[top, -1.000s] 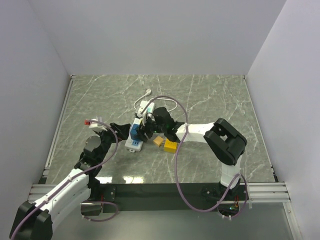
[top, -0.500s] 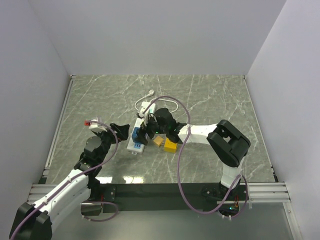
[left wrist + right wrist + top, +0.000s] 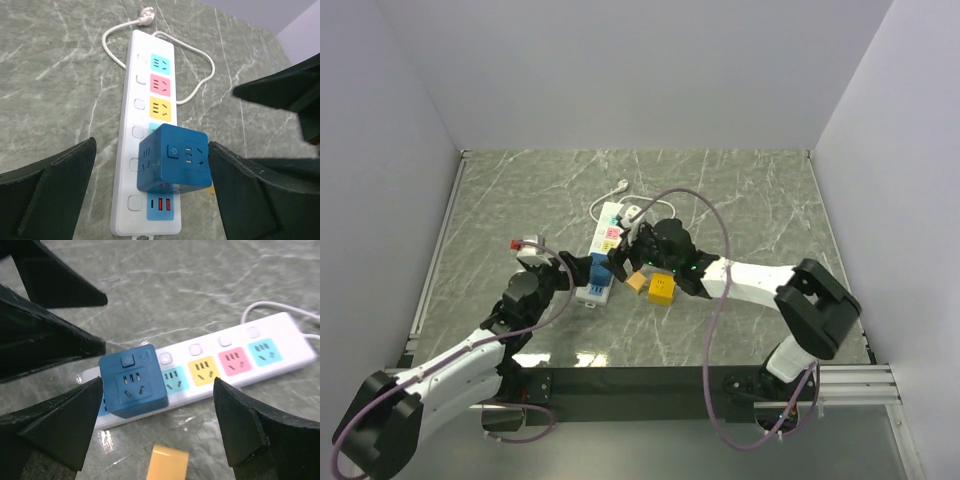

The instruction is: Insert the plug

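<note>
A blue cube plug [image 3: 601,270] sits on the white power strip [image 3: 606,226], over a socket near the strip's near end. It shows in the left wrist view [image 3: 173,159] on the strip [image 3: 132,95] and in the right wrist view [image 3: 131,381] on the strip [image 3: 280,334]. My left gripper [image 3: 570,270] is open just left of the cube, its fingers [image 3: 50,190] apart and touching nothing. My right gripper [image 3: 632,255] is open just right of the cube, its fingers [image 3: 240,415] wide apart and empty.
Two yellow-orange blocks [image 3: 662,290] [image 3: 636,282] lie right of the strip's near end; one shows in the right wrist view [image 3: 167,462]. The strip's white cord [image 3: 605,200] loops behind it. Grey walls enclose the marble table [image 3: 760,200].
My right gripper has let go of the blue cube and drawn back to the right, its arm stretched out. My left gripper has moved only slightly, still just left of the cube. The cube stays on the strip.
</note>
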`<state>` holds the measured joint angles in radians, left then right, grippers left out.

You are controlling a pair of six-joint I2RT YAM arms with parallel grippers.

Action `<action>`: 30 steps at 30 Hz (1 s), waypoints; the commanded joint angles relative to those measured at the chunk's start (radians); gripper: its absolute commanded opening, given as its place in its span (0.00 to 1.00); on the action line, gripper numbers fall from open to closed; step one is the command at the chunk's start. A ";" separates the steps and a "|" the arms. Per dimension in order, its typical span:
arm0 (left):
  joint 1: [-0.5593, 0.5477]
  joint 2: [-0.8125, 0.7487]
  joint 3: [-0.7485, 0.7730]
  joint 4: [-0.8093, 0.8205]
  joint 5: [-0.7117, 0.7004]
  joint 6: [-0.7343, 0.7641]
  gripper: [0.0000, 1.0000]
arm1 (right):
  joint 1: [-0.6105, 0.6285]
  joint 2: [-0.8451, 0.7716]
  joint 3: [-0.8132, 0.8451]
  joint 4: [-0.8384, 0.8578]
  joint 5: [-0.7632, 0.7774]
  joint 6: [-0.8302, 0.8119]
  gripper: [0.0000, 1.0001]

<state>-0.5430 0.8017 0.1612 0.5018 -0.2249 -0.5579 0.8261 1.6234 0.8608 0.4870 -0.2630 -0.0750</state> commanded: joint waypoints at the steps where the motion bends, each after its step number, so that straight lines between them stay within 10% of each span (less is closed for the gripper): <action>1: -0.032 0.052 0.044 0.121 -0.022 0.052 1.00 | -0.012 -0.097 -0.055 0.076 0.073 0.027 0.97; 19: -0.265 0.465 0.294 0.034 -0.332 0.171 0.99 | -0.127 -0.355 -0.250 -0.045 0.332 0.288 0.94; 30: -0.327 0.528 0.302 -0.036 -0.475 0.127 0.99 | 0.045 -0.456 -0.270 -0.353 0.623 0.484 0.91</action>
<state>-0.8536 1.3197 0.4324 0.4725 -0.6338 -0.4156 0.8085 1.2140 0.5900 0.2398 0.2348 0.3267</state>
